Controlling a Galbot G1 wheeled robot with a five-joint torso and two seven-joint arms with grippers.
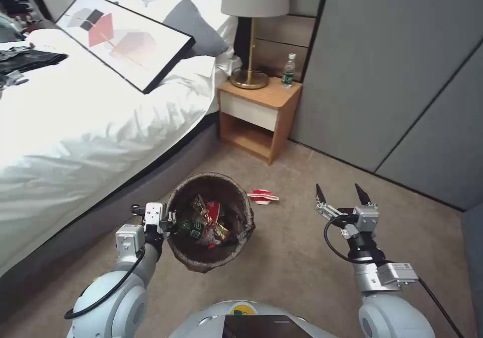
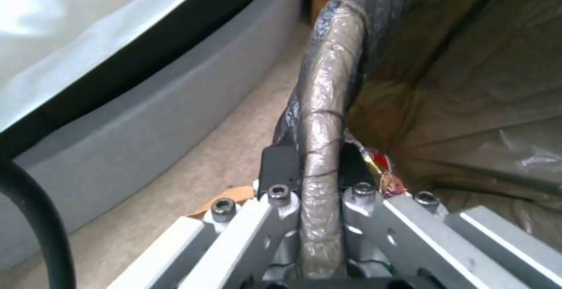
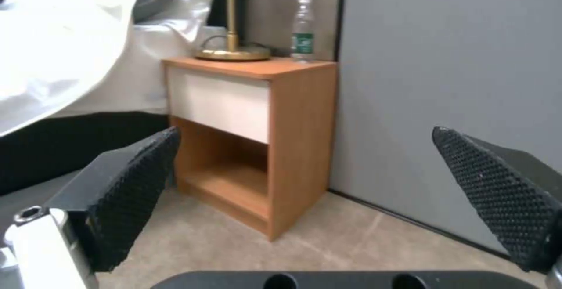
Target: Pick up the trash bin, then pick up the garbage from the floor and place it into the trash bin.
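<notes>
The trash bin (image 1: 245, 204), a round bucket lined with a dark brown bag, hangs just above the carpet beside the bed. My left gripper (image 1: 170, 220) is shut on its near-left rim; the left wrist view shows the bag-wrapped rim (image 2: 321, 117) pinched between the fingers (image 2: 280, 166). Inside the trash bin lie garbage pieces (image 1: 209, 225): wrappers, a red-white carton and a green-labelled bottle. A red-white carton (image 1: 262, 196) lies on the floor just right of the trash bin. My right gripper (image 1: 340, 193) hovers open to the right of that carton, with nothing between its fingers (image 3: 131, 192).
The bed (image 1: 75, 127) runs along the left. A wooden nightstand (image 1: 259, 114) stands ahead with a lamp (image 1: 251, 31) and a green-labelled bottle (image 1: 288, 70) on it. Grey wall panels (image 1: 392, 76) close the right side. Open carpet (image 1: 297, 257) lies between the arms.
</notes>
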